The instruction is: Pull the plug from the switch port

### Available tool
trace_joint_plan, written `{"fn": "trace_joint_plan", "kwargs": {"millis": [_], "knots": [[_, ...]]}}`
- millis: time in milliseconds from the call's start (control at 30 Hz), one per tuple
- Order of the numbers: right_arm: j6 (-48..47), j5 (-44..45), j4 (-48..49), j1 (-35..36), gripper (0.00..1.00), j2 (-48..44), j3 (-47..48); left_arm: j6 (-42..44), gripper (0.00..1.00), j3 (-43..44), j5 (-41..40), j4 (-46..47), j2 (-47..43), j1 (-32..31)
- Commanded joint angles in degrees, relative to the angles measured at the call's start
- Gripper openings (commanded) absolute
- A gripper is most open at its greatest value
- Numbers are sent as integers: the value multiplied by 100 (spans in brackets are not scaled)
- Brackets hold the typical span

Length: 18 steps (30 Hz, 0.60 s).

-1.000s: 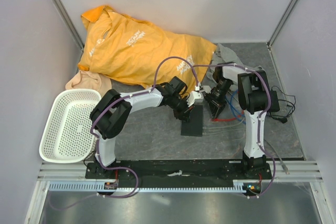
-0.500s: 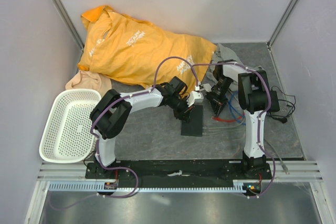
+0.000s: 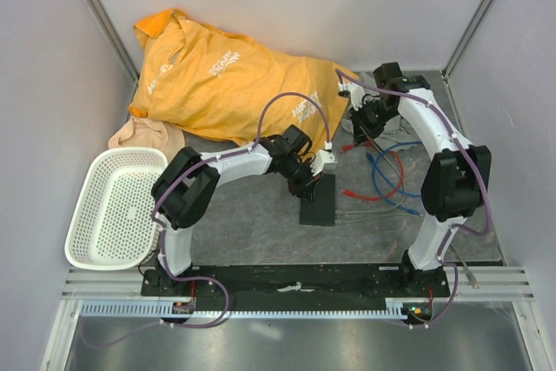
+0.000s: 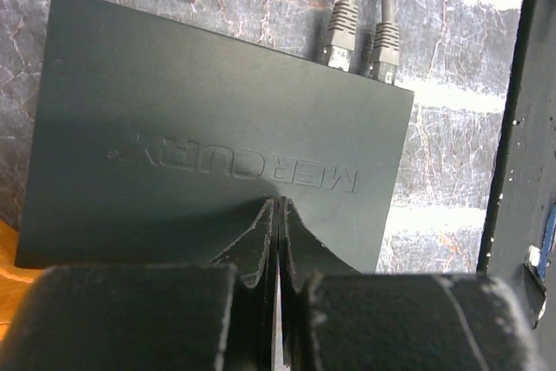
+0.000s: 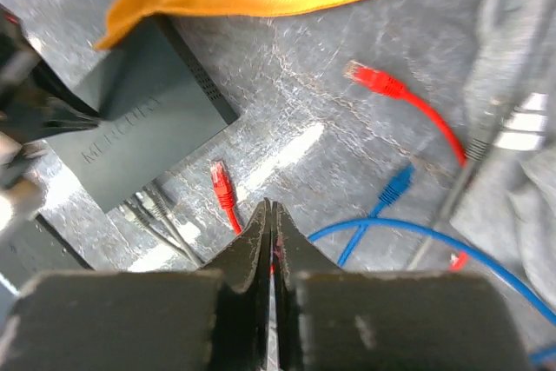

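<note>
Right fingers point(image 5: 254, 254) are pressed fully together, having closed from a slight gap a second ago. Nothing shows clearly between them. A red cable point(image 5: 234, 219) runs in beneath their tips, and whether it is pinched there cannot be told. The right arm has swung away from the switch point(image 3: 318, 202) and now hangs over the far part of the bench point(image 3: 252, 215), at about 1 o'clock from the box and well apart from it. A second ago it was working just off the box's right edge.

The red plug point(image 5: 221, 187) lies loose on the bench just beside the switch's port edge, out of any socket, so the pull looks done for that lead.

Left fingers point(image 4: 256, 236) are likewise shut and hold nothing. Their tips bear down on the switch's lid, pinning it as before. In the left wrist view, two grey plugs point(image 4: 340, 39) remain seated along the 12 o'clock edge. If the red lead was the target, probably only releasing the box is left. If a grey one was meant, the job stands open.
</note>
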Motion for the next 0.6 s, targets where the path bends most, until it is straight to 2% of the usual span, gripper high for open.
{"fn": "trace_joint_plan", "kwargs": {"millis": [0,100,200,267,333,433,567], "knots": [[283,225,96,-3,18,-428,-47,69,2,398,-85,-65,-194,26],[65,375,130,6,43,-795,-757,-292,2,461,125,-21,-711,104],[-488,559,735,58,50,-1470,-2013,-582,2,145,74,181,-1423,166],[-613,726,1412,59,54,-1745,-2820,-696,2,-267,-197,356,-1975,184],[-693,832,1913,59,57,-1887,-3114,-784,2,-593,-426,383,-2276,210],[-456,798,2099,111,57,-1703,-3037,-1012,1,-822,-805,278,-2628,359],[-674,648,2169,417,56,-1545,-3141,-1206,2,-954,-683,102,-2673,605]]}}
